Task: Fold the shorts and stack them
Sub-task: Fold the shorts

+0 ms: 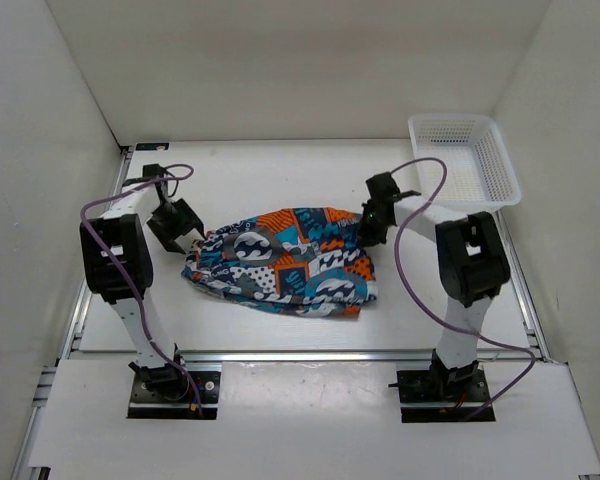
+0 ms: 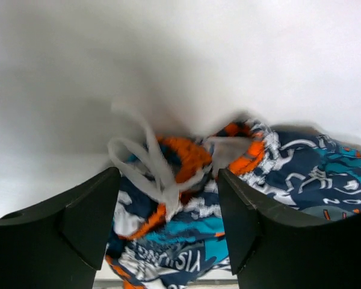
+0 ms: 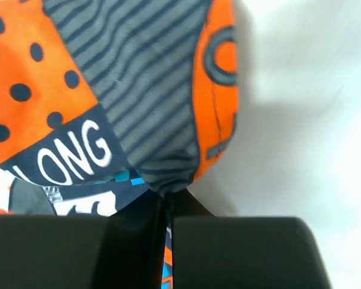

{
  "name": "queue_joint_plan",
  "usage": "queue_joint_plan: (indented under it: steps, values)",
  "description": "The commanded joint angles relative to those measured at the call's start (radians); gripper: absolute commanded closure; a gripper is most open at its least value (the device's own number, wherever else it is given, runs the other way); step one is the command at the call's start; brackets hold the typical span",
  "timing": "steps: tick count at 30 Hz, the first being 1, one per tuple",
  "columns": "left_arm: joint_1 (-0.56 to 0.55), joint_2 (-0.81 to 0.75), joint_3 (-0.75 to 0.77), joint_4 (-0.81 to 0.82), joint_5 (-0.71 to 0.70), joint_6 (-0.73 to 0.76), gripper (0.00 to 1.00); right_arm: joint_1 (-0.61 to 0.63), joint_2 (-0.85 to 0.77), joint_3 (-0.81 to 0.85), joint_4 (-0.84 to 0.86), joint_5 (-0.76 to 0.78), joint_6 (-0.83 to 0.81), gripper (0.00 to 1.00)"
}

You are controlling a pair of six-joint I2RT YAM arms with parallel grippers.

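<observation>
— From above, where are the shorts [image 1: 285, 262]?
— In a rumpled heap in the middle of the white table [image 1: 280, 165]. A white basket [image 1: 502, 170] sits at about two o'clock from them, well apart.

— And the arms?
— The left gripper [image 1: 185, 235] is at the heap's nine o'clock edge. The right gripper [image 1: 365, 228] is at its two o'clock edge. From this height I cannot tell how either pair of jaws stands.

— What does the left wrist camera give?
— The left gripper [image 2: 168, 208] is spread wide, one black finger [image 2: 87, 220] at eight o'clock and the other at four. A white cord [image 2: 147, 156] and a bunched orange bit of the shorts [image 2: 289, 174] lie in the gap ahead. Nothing is pinched, so it is released. The rest of the cloth runs off toward three o'clock.

— And the right wrist camera?
— The right gripper [image 3: 165, 241] is clenched, its two pads pressed together at six o'clock. A puckered fold of the shorts [image 3: 138, 90] is caught between them. The grey-striped and orange cloth fans out toward twelve o'clock, with bare table at three.
</observation>
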Motion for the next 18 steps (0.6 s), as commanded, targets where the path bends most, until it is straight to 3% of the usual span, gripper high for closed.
queue_joint_plan:
  steps: [1,3,4,6,9,10,11,13,16,18]
  values:
    - [-0.057,0.041,0.134,0.008,0.051,0.020,0.23,-0.040,0.115,0.244,-0.102,0.127,-0.117,0.97]
    - [-0.069,0.070,0.257,-0.025,0.042,0.020,0.17,-0.050,0.165,0.364,-0.152,0.138,-0.142,0.88]
    - [-0.070,0.082,0.298,-0.044,0.042,0.032,0.06,-0.050,0.182,0.459,-0.200,0.155,-0.156,0.84]
    - [-0.070,0.093,0.401,-0.111,-0.010,0.045,0.00,-0.050,0.182,0.510,-0.228,0.155,-0.156,0.64]
    - [-0.070,0.033,0.438,-0.173,-0.082,0.067,0.00,-0.060,0.101,0.504,-0.237,0.155,-0.156,0.36]
    - [-0.070,0.006,0.414,-0.173,-0.083,0.080,0.00,-0.060,0.040,0.489,-0.237,0.155,-0.156,0.32]
    - [-0.070,-0.028,0.385,-0.173,-0.092,0.080,0.02,-0.047,0.004,0.446,-0.246,0.181,-0.156,0.25]
    - [-0.070,-0.140,0.257,-0.173,-0.092,0.101,0.14,-0.038,-0.105,0.389,-0.246,0.192,-0.145,0.02]
    - [-0.079,-0.296,0.047,-0.144,-0.039,0.101,0.21,-0.017,-0.247,0.223,-0.246,0.192,-0.122,0.02]
    - [-0.090,-0.393,-0.052,-0.134,0.001,0.089,0.21,-0.007,-0.344,0.146,-0.246,0.192,-0.087,0.16]
